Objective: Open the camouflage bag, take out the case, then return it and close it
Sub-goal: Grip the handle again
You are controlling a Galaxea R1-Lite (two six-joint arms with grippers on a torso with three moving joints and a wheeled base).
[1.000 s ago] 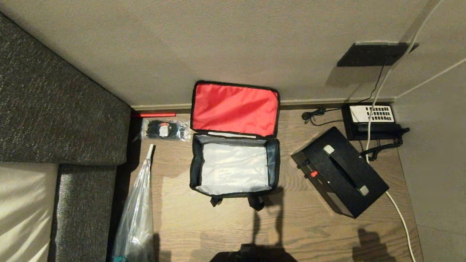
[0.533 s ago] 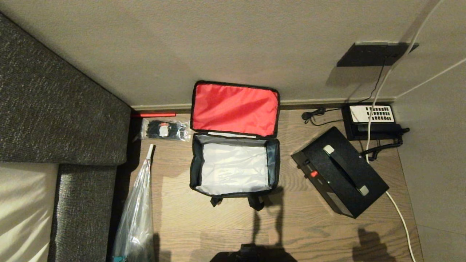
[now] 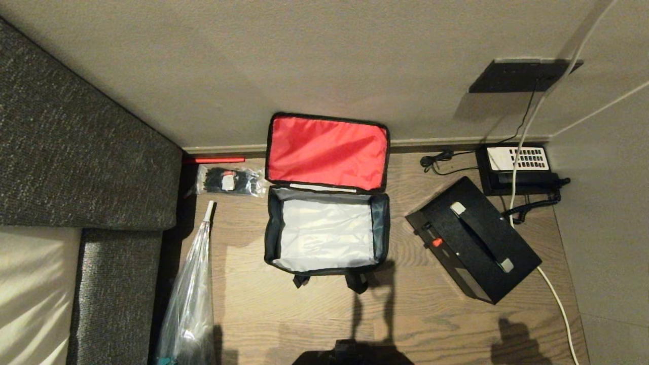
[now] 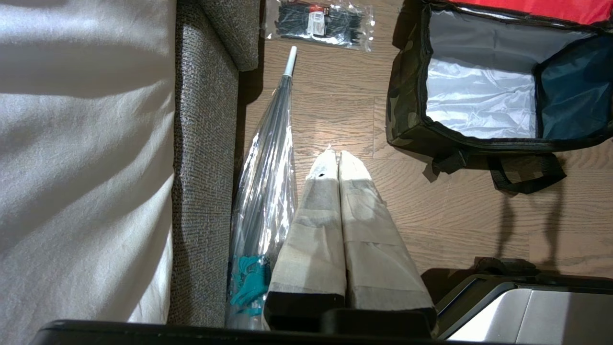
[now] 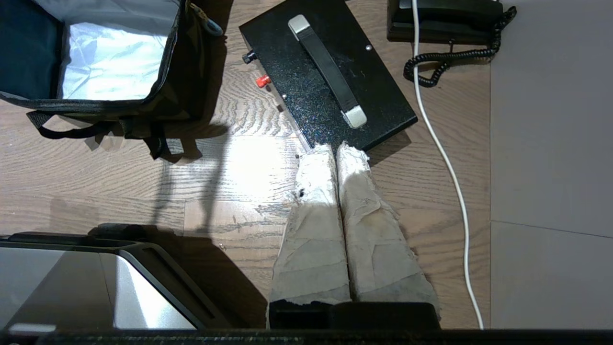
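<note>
Camouflage bag [image 3: 327, 238] on the wood floor [image 3: 304, 314] against the wall, lid [image 3: 328, 151] thrown back upright, red lining showing; main compartment holds nothing visible but its silver lining; front straps trail toward the robot.

Case [image 3: 474, 238] out of the bag, lying flat on the floor to the robot's right of it, apart from the bag, skewed at an angle; strap handle [image 3: 481, 235] on top, red latch [image 3: 436, 242] on the edge facing the bag; far corner close to the black telephone [image 3: 517, 170] and its coiled cord; white cable [image 3: 555, 299] runs along the floor just beside the case's outer corner.

Left tool [image 4: 339, 158] clenched, pads pressed together, nothing held; hangs above bare floor beside the clear folded umbrella [image 4: 268, 158], short of the bag's near-left corner. Right tool [image 5: 336, 151] likewise clenched and empty, above the floor with its tips over the near edge of the case.

Judgement: opening and removal look done; return of the case is the step in hand. To do it well: part the right tool first; take the strap handle near its middle so the case hangs level; turn the case square to the bag's long side before lowering, since it looks nearly as wide as the opening; keep clear of the white cable and the telephone cord on the lift; keep the lid back so it does not drop into the way.

Packet of black cable ties [image 3: 228, 181] lies left of the lid, not involved.
</note>
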